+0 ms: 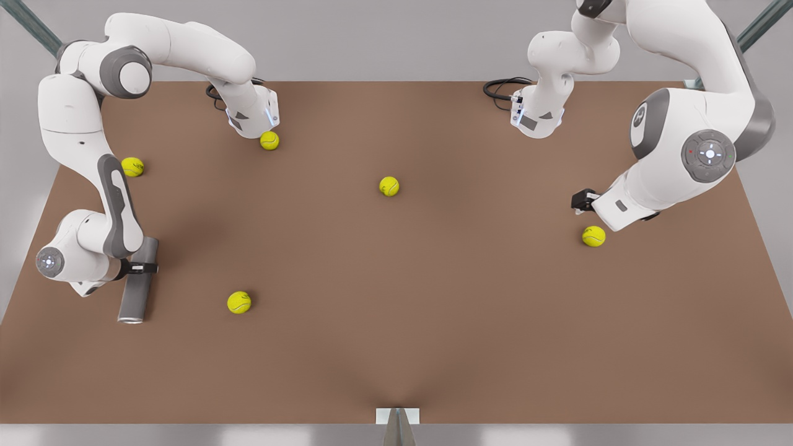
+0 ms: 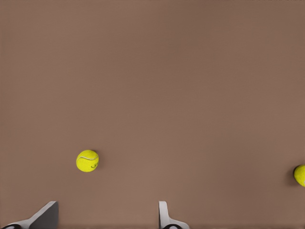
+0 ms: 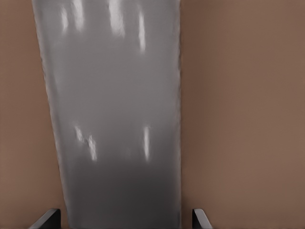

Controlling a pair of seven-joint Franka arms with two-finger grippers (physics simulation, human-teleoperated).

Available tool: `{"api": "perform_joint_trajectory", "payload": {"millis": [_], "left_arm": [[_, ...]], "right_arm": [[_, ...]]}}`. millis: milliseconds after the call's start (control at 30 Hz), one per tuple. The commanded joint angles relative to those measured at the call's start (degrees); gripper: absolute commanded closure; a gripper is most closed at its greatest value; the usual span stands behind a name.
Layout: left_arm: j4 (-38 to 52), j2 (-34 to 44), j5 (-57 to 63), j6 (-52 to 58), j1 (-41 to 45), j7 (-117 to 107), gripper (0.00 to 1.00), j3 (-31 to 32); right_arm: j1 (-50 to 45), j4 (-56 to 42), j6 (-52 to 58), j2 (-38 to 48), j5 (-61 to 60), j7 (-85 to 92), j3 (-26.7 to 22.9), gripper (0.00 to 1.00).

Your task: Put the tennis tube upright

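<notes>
- Tennis tube (image 1: 138,280) lies flat on the table (image 1: 433,310), at 8 o'clock.
- Right gripper (image 1: 144,268) straddles it, jaws spread, grip not confirmed.
- Left gripper (image 1: 582,199), at 3 o'clock, jaws wide apart, holding nothing.

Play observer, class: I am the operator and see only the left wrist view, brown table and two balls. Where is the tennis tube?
Observer: The tennis tube lies flat on the table, near its edge at the front view's left.
Operator: Is a tool on it?
Observer: The right tool straddles it, fingers open on both sides.
Operator: Where does mine sit?
Observer: The left tool waits open at the front view's right, next to a tennis ball.
</notes>
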State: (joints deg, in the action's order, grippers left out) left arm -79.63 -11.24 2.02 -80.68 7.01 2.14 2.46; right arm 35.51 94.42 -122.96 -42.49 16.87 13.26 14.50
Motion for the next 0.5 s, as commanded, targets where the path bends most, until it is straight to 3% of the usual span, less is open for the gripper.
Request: {"api": "perform_joint_trajectory", "payload": {"millis": [0,167,467], "left_arm": [[0.0,0.0,0.0,0.0,0.0,0.1,0.00,0.0],[-0.1,-0.1,0.0,0.0,0.0,0.0,0.00,0.0],[-0.3,-0.2,-0.1,0.2,0.1,-0.1,0.00,0.0]], "right_arm": [[0.0,0.0,0.0,-0.1,0.0,0.0,0.0,0.03],[0.0,-0.5,0.5,-0.4,0.0,0.2,0.0,0.10],[0.0,-0.5,0.8,-0.7,-0.1,0.2,0.0,0.11]]}}
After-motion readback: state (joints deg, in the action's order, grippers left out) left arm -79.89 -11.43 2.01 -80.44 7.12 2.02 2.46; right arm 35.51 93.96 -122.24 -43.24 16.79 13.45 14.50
